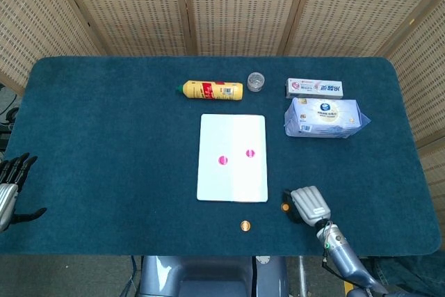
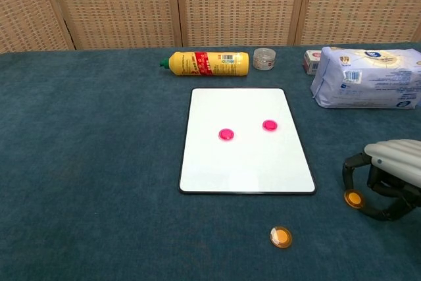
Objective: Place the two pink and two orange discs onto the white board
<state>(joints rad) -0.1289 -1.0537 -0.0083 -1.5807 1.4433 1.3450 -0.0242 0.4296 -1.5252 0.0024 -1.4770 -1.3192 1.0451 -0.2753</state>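
Discs are the job here: two pink ones and two orange ones go on the white board [image 2: 247, 162]. Both pink discs [image 2: 226, 134] [image 2: 270, 125] already lie flat near the middle of the board, side by side but apart. They are small, round and bright.

One orange disc [image 2: 281, 236] lies on the blue table cloth [image 2: 99, 176], near the front edge, just past the board's front edge. It looks flat and shiny, with a paler middle. The other orange disc [image 2: 354, 198] sits off the board's front right corner. The right hand [image 2: 385, 179] is right there, with its dark fingers [image 2: 350, 168] curled around the disc. It looks like the hand is about to pick it up, but I cannot tell if the fingers really pinch it or just sit beside it.

The left hand [image 1: 10, 184] rests far away at the front left edge of the table, fingers apart, holding nothing. It seems to be waiting out of the way.

Along the back edge lie a yellow bottle [image 2: 205, 63] on its side, a small clear jar [image 2: 264, 58], a flat box [image 1: 315, 88] and a pack of tissues [image 2: 365, 78].
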